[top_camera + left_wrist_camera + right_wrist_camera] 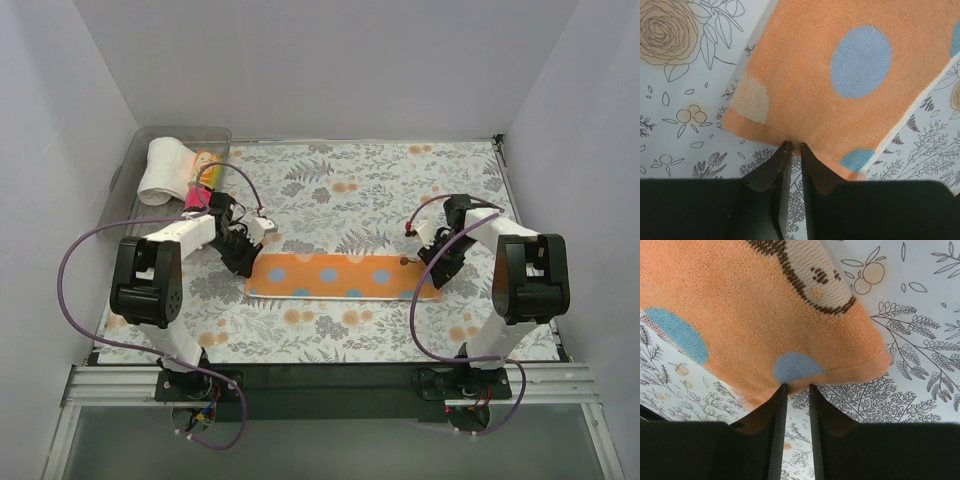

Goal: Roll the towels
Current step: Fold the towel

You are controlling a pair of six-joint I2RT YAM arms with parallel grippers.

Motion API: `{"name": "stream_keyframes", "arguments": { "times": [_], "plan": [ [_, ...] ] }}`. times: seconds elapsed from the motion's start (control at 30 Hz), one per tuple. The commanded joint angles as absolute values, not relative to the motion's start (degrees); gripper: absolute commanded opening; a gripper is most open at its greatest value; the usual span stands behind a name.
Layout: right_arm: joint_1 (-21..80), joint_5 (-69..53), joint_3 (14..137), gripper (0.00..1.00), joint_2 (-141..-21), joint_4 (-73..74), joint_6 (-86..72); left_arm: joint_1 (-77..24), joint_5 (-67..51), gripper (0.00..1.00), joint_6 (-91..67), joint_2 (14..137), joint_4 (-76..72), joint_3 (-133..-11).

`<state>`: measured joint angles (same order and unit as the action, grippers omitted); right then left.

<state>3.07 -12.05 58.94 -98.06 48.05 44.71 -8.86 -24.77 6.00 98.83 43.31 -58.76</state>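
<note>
White walls (pixel 330 70) box in the floral table covering (pixel 350 190), where the orange towel (pixel 330 274) lies flat near the middle. Soft, light, limp cloth, we judge: best taken at a short hem. The left gripper (pixel 794 146) and right gripper (pixel 797 386) stand narrow at opposite hems; whether either pinches cloth we cannot tell. The walls and the clear bin (pixel 215 135) sit close together.

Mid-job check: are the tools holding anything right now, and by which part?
No clear hold on the orange towel yet; both are at its short-end hems: left tool at the left end, right tool at the right end.
</note>
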Motion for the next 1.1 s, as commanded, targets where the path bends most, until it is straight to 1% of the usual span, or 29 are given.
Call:
{"name": "stream_keyframes", "arguments": {
  "times": [0.0, 0.07, 0.17, 0.3, 0.33, 0.4, 0.43, 0.47, 0.57, 0.67, 0.77, 0.83, 0.87, 0.9, 0.93, 0.97, 1.0, 1.07],
  "plan": [
    [3.0, -8.4, 55.8, 0.25, -98.7, 46.3, 44.7, -8.9, -18.7, 0.13, 4.9, 102.1, 38.1, -60.2],
    [3.2, -10.4, 55.9, 0.22, -98.4, 47.0, 44.5, -8.9, -18.8, 0.13, 5.0, 104.1, 38.0, -62.2],
    [4.9, -12.2, 55.3, 0.19, -97.9, 48.9, 45.9, -9.0, -19.2, 0.12, 4.8, 108.6, 38.1, -69.2],
    [9.3, -13.4, 52.4, 0.18, -96.9, 52.0, 48.3, -8.9, -19.6, 0.11, 4.0, 117.7, 39.0, -81.4],
    [11.8, -14.0, 51.2, 0.18, -95.6, 53.0, 48.8, -9.0, -19.5, 0.11, 3.9, 122.1, 39.3, -87.9],
    [14.9, -17.6, 50.5, 0.18, -93.9, 54.4, 49.9, -8.9, -19.9, 0.11, 3.2, 126.5, 40.6, -95.2],
    [18.4, -19.2, 51.0, 0.19, -92.0, 56.2, 50.3, -8.9, -20.8, 0.13, 3.1, 130.3, 42.5, -101.7],
    [19.9, -22.9, 51.5, 0.22, -91.2, 57.1, 50.4, -9.0, -21.4, 0.14, 2.9, 131.7, 43.4, -105.1],
    [22.1, -27.8, 56.4, 0.23, -88.5, 57.7, 47.8, -9.0, -25.2, 0.21, 3.0, 133.4, 45.9, -112.6],
    [21.3, -30.2, 61.7, 0.22, -89.3, 57.5, 45.6, -9.7, -27.7, 0.25, 2.3, 130.1, 46.4, -113.8],
    [20.0, -32.2, 64.2, 0.22, -90.3, 56.5, 44.3, -11.0, -26.6, 0.29, -1.2, 123.8, 43.4, -109.8],
    [19.3, -32.3, 65.7, 0.22, -91.0, 55.0, 43.6, -12.9, -25.1, 0.29, -3.0, 119.9, 42.7, -105.7],
    [19.3, -30.9, 65.8, 0.20, -91.3, 54.0, 42.4, -13.7, -23.9, 0.26, -4.3, 118.8, 42.1, -103.8],
    [19.3, -30.0, 65.8, 0.19, -91.8, 53.0, 42.1, -15.5, -20.2, 0.22, -5.8, 117.7, 40.8, -100.5],
    [19.4, -29.1, 65.8, 0.17, -93.3, 51.9, 42.1, -16.3, -19.0, 0.16, -7.1, 116.6, 40.6, -98.9],
    [19.3, -26.9, 65.7, 0.13, -94.1, 51.2, 41.8, -17.1, -17.9, 0.10, -9.6, 116.5, 40.7, -97.9],
    [19.3, -25.9, 65.8, 0.10, -94.8, 50.5, 41.5, -18.1, -17.7, 0.00, -11.2, 116.5, 41.5, -97.0],
    [19.2, -22.8, 66.3, 0.09, -96.8, 49.1, 41.2, -18.6, -18.0, 0.00, -15.3, 116.9, 42.4, -95.0]
  ]
}}
